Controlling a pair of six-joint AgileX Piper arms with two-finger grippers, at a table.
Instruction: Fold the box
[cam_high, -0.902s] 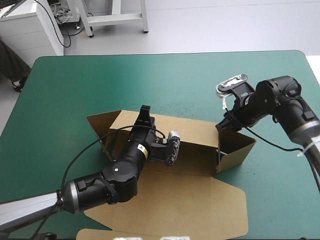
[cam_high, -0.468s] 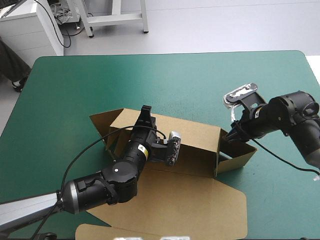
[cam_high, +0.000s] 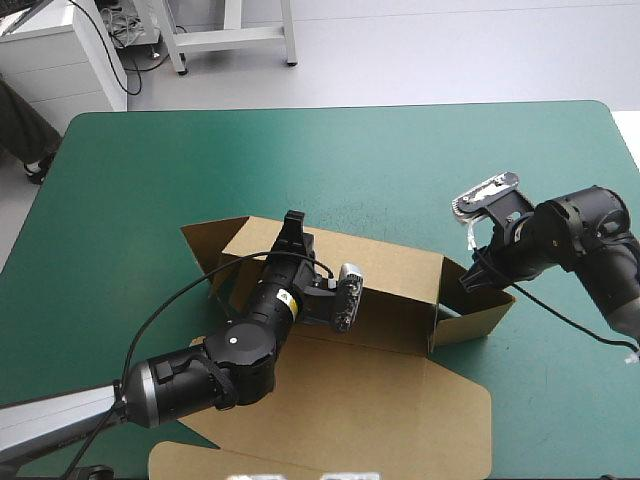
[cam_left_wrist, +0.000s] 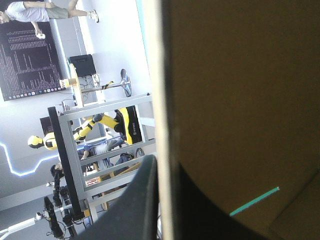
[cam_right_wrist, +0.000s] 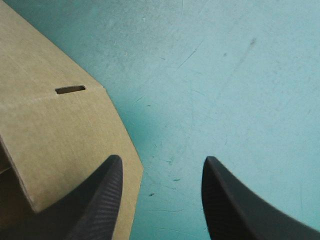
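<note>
At the box's (cam_high: 390, 390) left end, the left gripper (cam_high: 291, 225) is clamped on the top edge of the raised far wall (cam_high: 390, 268). The box lies on the teal-green cover (cam_high: 300, 150), with bare cover beyond its far wall and its lid flat on the near side. At the box's right end, the right gripper (cam_right_wrist: 163, 160) has its fingers apart, one over the end flap (cam_right_wrist: 60, 135), the other off the board. Done well, the left steadies the wall while the right closes squarely on the flap's edge before turning it inward. Counted: one box, two grippers, two slots (cam_right_wrist: 70, 89).
</note>
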